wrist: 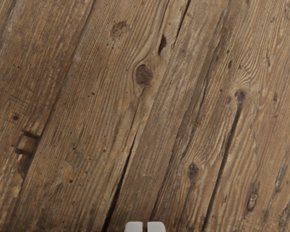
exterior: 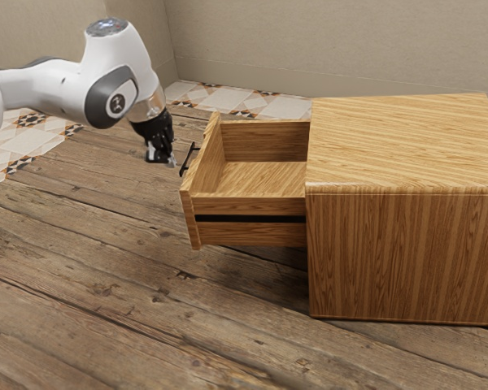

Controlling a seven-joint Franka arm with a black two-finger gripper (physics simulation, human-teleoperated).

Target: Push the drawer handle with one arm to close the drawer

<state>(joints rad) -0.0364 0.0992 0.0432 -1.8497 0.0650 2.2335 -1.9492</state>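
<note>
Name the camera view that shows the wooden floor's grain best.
The wrist view: it looks closely at the wooden floor, making its knots and dark cracks clear. The exterior view shows the floor more broadly, around the cabinet and open drawer.

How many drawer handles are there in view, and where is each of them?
1. The black handle is on the front of the open drawer, facing the arm. The cabinet's front is turned away, so others may be hidden.
</note>
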